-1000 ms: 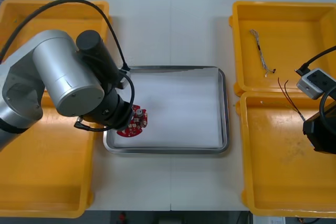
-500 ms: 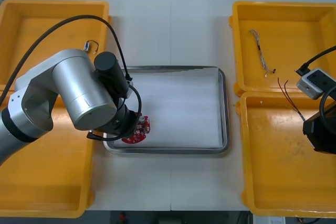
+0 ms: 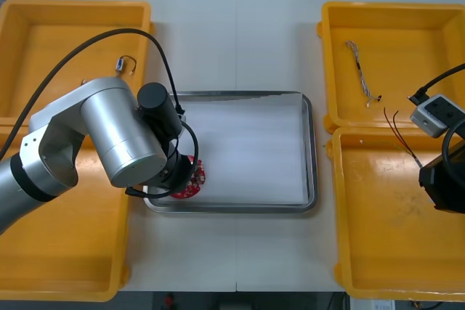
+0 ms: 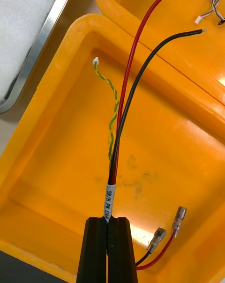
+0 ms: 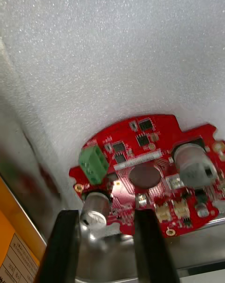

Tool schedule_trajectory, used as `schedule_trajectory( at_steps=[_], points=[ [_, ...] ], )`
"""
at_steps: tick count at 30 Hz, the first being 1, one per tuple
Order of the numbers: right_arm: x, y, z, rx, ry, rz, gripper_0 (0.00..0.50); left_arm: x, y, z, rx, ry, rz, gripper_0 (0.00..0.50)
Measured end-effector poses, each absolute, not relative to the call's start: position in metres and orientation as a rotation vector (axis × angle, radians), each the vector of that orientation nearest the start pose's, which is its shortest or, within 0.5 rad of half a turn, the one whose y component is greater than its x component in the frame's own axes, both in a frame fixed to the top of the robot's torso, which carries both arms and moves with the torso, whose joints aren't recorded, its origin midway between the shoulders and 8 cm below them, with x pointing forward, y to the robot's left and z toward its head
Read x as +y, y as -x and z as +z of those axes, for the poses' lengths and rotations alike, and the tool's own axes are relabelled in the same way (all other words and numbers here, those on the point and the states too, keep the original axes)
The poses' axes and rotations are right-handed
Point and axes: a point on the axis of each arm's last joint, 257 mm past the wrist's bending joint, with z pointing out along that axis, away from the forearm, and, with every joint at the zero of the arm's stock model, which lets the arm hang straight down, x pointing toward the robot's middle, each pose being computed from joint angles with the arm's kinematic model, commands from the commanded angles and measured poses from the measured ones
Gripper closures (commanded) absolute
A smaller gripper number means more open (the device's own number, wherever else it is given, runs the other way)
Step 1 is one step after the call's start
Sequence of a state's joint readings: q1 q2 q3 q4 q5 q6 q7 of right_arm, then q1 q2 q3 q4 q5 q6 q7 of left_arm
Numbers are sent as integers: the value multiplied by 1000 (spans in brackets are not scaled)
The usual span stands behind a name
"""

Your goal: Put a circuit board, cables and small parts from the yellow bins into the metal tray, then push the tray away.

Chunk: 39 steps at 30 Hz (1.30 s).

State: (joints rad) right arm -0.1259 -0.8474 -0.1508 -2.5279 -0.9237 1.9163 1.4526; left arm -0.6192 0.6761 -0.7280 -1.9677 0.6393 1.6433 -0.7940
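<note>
Circuit board (image 3: pixel 193 178) down in the 8 o'clock corner of the metal tray (image 3: pixel 310 150), half hidden beneath the left arm (image 3: pixel 116 143). Rest of the tray's white inside bare. At 10 o'clock, far left yellow bin (image 3: pixel 51 41) with one small metal part (image 3: pixel 125 63) near its 3 o'clock wall. At 2 o'clock, far right yellow bin (image 3: pixel 429 41) with a twisted blue and white cable (image 3: pixel 361 70). Thin red and black cable (image 3: pixel 398 130) crossing the rim between that bin and the near right yellow bin (image 3: pixel 385 252), running toward the right arm (image 3: pixel 442 179) at the 3 o'clock edge of the counter (image 3: pixel 232 49).

Right wrist view: right gripper (image 4: pixel 108 219) over the near right yellow bin. Fingers (image 4: pixel 96 250) clenched together on the white-labelled stretch of the red and black cable. Yellow-green twisted pair (image 4: pixel 112 105) joining it at the label, two crimped ends (image 4: pixel 178 216) lying beside the fingers.

Left wrist view: left gripper (image 5: pixel 107 217) over the board at the tray's rim. Fingers (image 5: pixel 65 245) well apart and opening, letting go of the board's near edge beside a silver capacitor (image 5: pixel 96 209). Board flat on or just above the white lining, contact not clear.

Judged early in the task: board brought into the tray and just being let go, one cable in hand on the right, cables and small parts not yet in the tray, push of the tray not yet begun.
</note>
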Motion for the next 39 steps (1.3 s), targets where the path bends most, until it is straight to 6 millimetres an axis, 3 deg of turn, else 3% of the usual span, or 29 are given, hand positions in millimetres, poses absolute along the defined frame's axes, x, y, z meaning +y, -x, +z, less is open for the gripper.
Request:
schedule_trajectory(
  at_steps=[10, 15, 25, 29, 33, 39],
  points=[
    [-287, -332, -153, 2537, 739, -149, 500, 142, -410, -277, 2751, -332, 39, 0],
    [-285, -332, -152, 2533, 744, -146, 500, 135, -408, -265, 2746, -327, -4, 0],
    [-261, -330, -133, 2485, 891, -79, 500, 150, -405, -200, 2750, -189, -70, 0],
    [-249, -335, -124, 2444, 966, -98, 500, 164, -416, -169, 2739, -85, -86, 0],
    [-222, -338, -121, 2388, 1110, -119, 500, 176, -434, -143, 2735, 2, -135, 0],
    [-182, -342, -121, 2278, 1348, -209, 500, 209, -462, -121, 2742, 166, -123, 0]
  ],
)
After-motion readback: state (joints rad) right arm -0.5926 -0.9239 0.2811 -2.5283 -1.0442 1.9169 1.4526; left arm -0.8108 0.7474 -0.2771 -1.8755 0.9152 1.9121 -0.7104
